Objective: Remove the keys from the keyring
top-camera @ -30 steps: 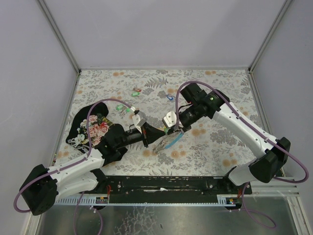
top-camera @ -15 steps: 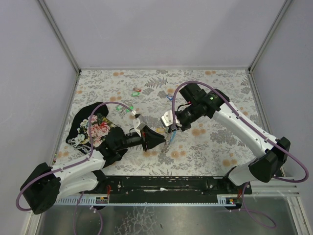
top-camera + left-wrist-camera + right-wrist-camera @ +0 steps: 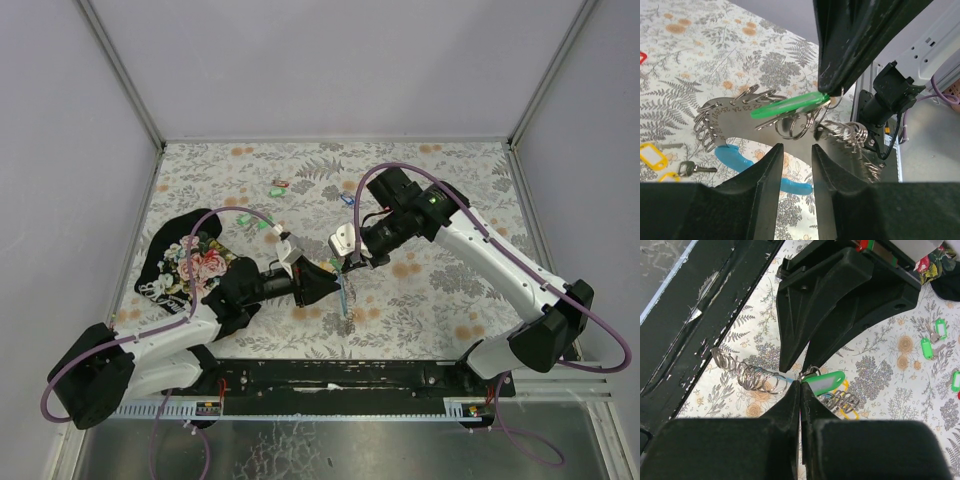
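The right pincer point(image 3: 800, 385) clamps the green key tag point(image 3: 825, 382), keyring point(image 3: 735, 117) dangling beneath; the left pincer point(image 3: 796, 148), slightly parted and empty, should seize the keyring firmly before any pull.

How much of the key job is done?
Done: loose tags lie on the table. In hand: the right gripper pinches the metal end of the green key tag, which seems hooked to the keyring; the left gripper is open. Left: pulling it free.

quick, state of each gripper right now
left gripper: open, nothing between its fingers
right gripper: closed, pinching the end of the green key tag
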Robot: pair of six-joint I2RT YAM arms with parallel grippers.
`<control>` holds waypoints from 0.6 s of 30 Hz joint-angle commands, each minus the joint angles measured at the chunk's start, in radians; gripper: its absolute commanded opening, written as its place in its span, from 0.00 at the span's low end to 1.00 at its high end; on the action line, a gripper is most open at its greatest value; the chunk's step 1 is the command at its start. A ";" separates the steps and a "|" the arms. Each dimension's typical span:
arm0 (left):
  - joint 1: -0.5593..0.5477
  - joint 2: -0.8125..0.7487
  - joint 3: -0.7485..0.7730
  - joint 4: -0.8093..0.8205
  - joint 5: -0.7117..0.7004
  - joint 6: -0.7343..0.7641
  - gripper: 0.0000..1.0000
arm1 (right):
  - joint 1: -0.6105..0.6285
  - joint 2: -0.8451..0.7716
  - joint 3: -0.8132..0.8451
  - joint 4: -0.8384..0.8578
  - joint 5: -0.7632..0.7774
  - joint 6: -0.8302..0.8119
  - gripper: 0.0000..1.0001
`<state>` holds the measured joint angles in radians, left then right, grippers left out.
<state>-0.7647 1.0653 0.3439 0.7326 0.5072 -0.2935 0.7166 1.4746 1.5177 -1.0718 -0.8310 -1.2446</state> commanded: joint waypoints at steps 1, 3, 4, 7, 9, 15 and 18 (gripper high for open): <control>0.006 -0.014 0.009 0.132 -0.020 0.000 0.29 | 0.007 -0.002 0.030 0.003 -0.043 0.016 0.00; 0.007 -0.021 -0.001 0.155 -0.011 -0.007 0.29 | 0.009 -0.001 0.027 0.013 -0.038 0.026 0.00; 0.006 -0.023 -0.004 0.166 -0.008 -0.011 0.29 | 0.010 0.000 0.026 0.020 -0.029 0.037 0.00; 0.007 -0.025 -0.014 0.189 -0.001 -0.022 0.29 | 0.015 0.003 0.028 0.045 -0.002 0.068 0.00; 0.006 -0.020 -0.017 0.194 -0.003 -0.022 0.29 | 0.022 0.004 0.033 0.055 0.014 0.091 0.00; 0.007 -0.003 -0.026 0.220 -0.033 -0.015 0.35 | 0.044 0.007 0.053 0.039 0.028 0.106 0.00; 0.006 0.001 -0.022 0.220 -0.029 -0.004 0.36 | 0.047 0.008 0.059 0.033 0.016 0.107 0.00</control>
<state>-0.7647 1.0588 0.3275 0.8783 0.4919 -0.3111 0.7475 1.4822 1.5188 -1.0428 -0.7895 -1.1622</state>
